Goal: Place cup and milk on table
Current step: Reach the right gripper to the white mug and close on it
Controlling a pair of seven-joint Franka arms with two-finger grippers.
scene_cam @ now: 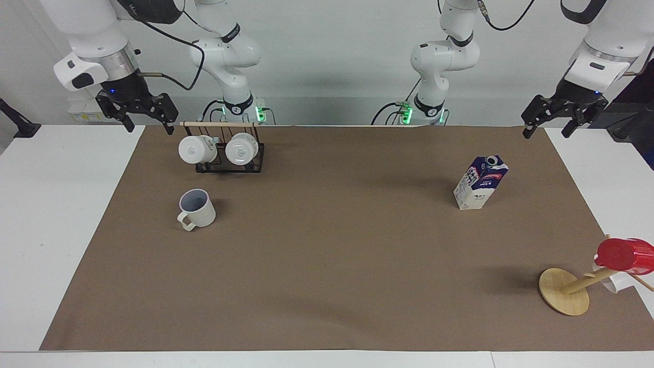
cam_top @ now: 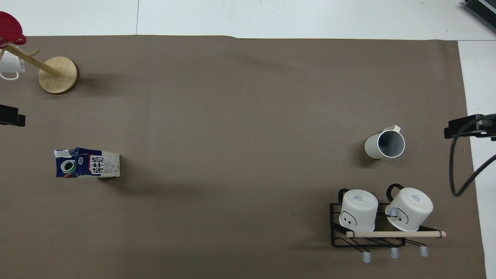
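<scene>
Surface (scene_cam: pixel 30 214): white, with a brown sheet (scene_cam: pixel 327 266) over most of it; bare white strips run along both ends and along the edge farthest from me.
Open room: the whole middle of the sheet between the cup and the milk lies bare, as does the wide stretch farther from me than both.
Cup (scene_cam: pixel 196 208): upright on the sheet toward my right arm's end, mouth up, handle turned away from me; it stands a little farther from me than the black wire rack (scene_cam: pixel 230 164).
Rack: it holds two white mugs (scene_cam: pixel 195 149) tipped on their sides under a wooden rod, near the edge closest to me.
Milk (scene_cam: pixel 480 182): upright on the sheet toward my left arm's end, cap on top, well apart from the cup.
Wooden disc stand (scene_cam: pixel 564 291): near the corner at my left arm's end, farther from me than the milk; a red cup (scene_cam: pixel 624 255) hangs on its peg.
Right tool (scene_cam: pixel 147 121): up in the air over the sheet's edge beside the rack, fingers spread, gripping nothing and touching nothing.
Left tool (scene_cam: pixel 547 128): raised over the sheet's corner at its own end, fingers apart, empty; it waits.
</scene>
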